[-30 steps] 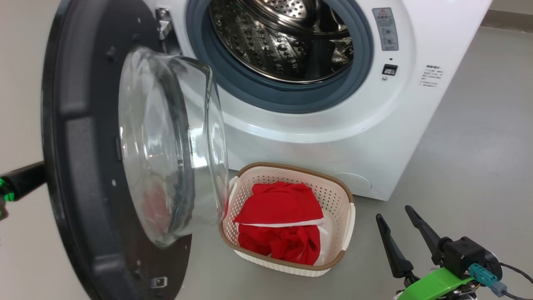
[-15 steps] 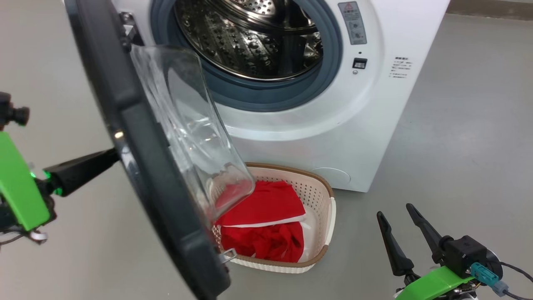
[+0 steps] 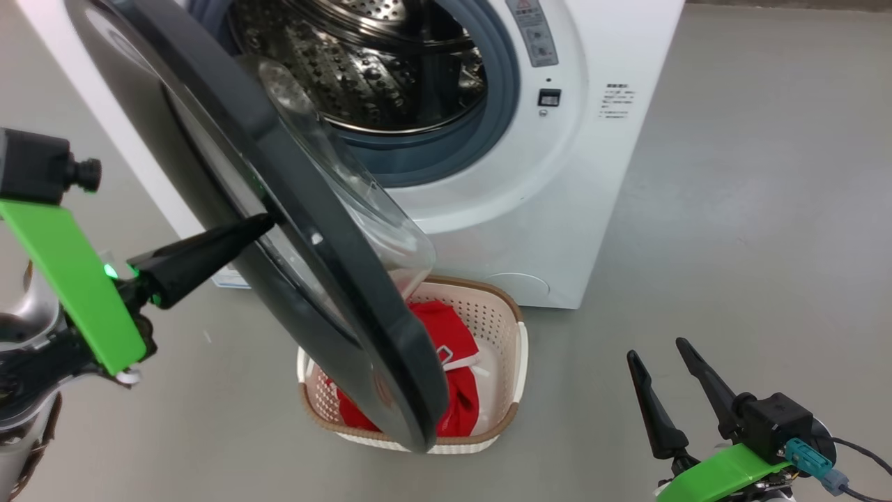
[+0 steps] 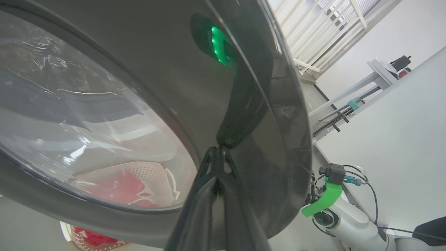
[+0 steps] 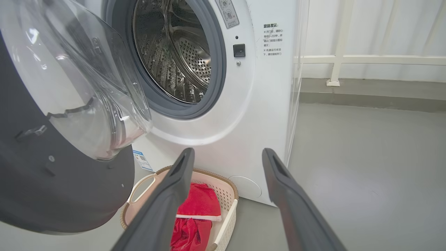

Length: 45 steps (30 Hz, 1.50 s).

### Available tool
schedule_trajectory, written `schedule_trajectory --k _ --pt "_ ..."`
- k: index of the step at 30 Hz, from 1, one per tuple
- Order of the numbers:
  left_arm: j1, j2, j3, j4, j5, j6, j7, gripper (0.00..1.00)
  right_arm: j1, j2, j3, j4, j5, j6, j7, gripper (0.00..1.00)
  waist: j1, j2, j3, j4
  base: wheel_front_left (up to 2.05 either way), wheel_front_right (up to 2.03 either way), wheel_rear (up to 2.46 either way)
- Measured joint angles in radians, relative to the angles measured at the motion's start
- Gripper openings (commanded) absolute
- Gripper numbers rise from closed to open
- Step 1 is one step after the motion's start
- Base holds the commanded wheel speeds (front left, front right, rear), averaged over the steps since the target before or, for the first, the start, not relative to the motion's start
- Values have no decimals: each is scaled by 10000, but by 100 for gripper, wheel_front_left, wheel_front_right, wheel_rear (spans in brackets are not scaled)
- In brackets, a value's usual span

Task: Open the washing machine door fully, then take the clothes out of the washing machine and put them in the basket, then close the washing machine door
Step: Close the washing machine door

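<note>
Head view, washing machine (image 3: pixel 592 174): white, at the far side on the grey floor (image 3: pixel 732 244); the steel drum (image 3: pixel 362 77) is visible through its open mouth.
Head view, washing machine door (image 3: pixel 334 279): swung about half way out; its black rim crosses in front of the left part of the basket, and the glass bowl (image 3: pixel 376 209) bulges toward the machine.
Head view, basket (image 3: pixel 512 362): on the floor just in front of the machine, below the near edge of the door.
Head view, clothes (image 3: pixel 446 335): red with white trim, lying inside the basket.
Head view, left gripper (image 3: pixel 263 223): fingers pressed together, the tip touching the outer face of the door.
Head view, right gripper (image 3: pixel 655 348): near right, fingers apart, holding nothing, well apart from the basket.
Left wrist view, left gripper: both fingers together, tips against the glossy rim, which mirrors them with a green light; basket and clothes are seen through the glass.
Right wrist view, right gripper: fingers wide apart, nothing between them; beyond them the basket with the clothes at the foot of the machine, the door at left.
</note>
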Motion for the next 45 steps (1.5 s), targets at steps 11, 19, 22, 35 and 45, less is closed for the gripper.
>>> schedule_trajectory --k 11,19,22,35,45 --pt "-605 -119 -782 497 222 -2 -1354 0 -59 77 -46 -58 0 0 2 100 0 0 215 -706 0 0 0" --pt "-1174 -276 -1300 997 468 -2 -2420 0 -266 105 -46 -84 0 0 0 100 0 0 446 -1189 0 0 0" --pt "-1339 -311 -1492 1221 502 -2 -2790 0 -272 119 -42 -86 0 0 0 100 0 0 514 -1371 0 0 0" --pt "-2452 -219 -2328 2439 569 -4 -4171 0 -551 140 36 -130 67 2 0 100 0 0 927 -2064 0 0 0" --pt "-3158 -107 -3154 3114 786 -12 -5198 0 -655 144 59 -219 157 0 0 100 0 0 1180 -2467 0 0 0"
